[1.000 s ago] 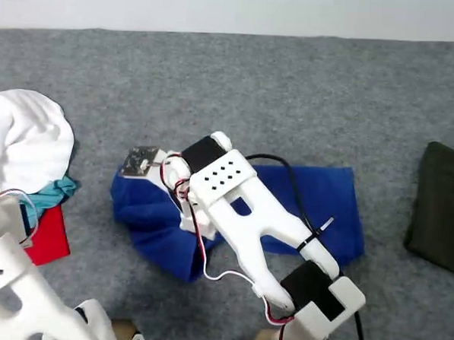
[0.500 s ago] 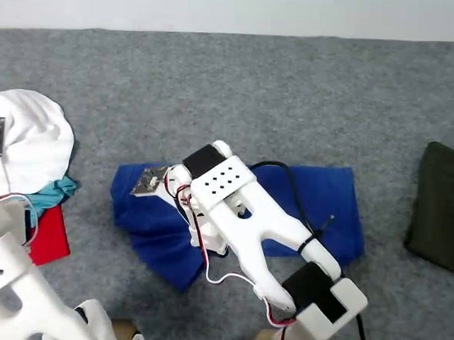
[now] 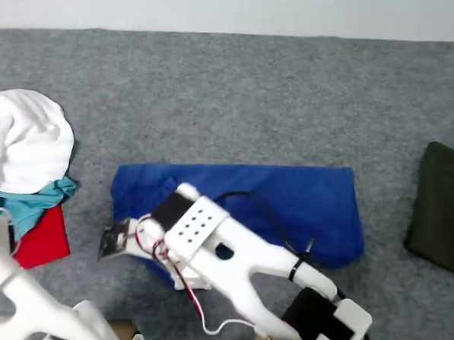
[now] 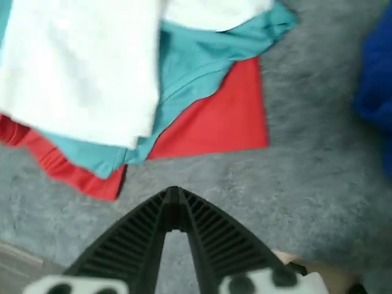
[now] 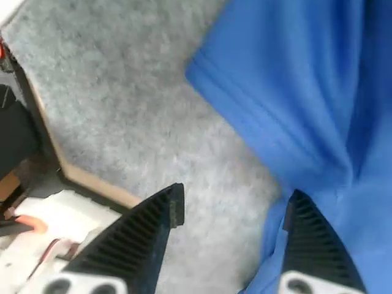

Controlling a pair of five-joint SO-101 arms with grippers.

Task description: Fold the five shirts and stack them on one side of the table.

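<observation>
the blue shirt point(image 3: 286, 196) lies spread out mid-counter point(image 3: 254, 88). the right hand point(image 5: 236, 196) hangs open at its near left corner. the left hand point(image 4: 175, 195) is closed above bare counter beside the left pile: white shirt point(image 3: 27, 140) over teal shirt point(image 3: 35, 202) over red shirt point(image 3: 44, 240). a dark green shirt point(image 3: 442, 204) lies at the right edge.

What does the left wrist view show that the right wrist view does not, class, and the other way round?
Left wrist view alone of the two: a white shirt, a teal shirt and a red shirt piled together, beyond the shut left gripper. Right wrist view alone of the two: the open right gripper. Both: the blue shirt and the grey table.
</observation>
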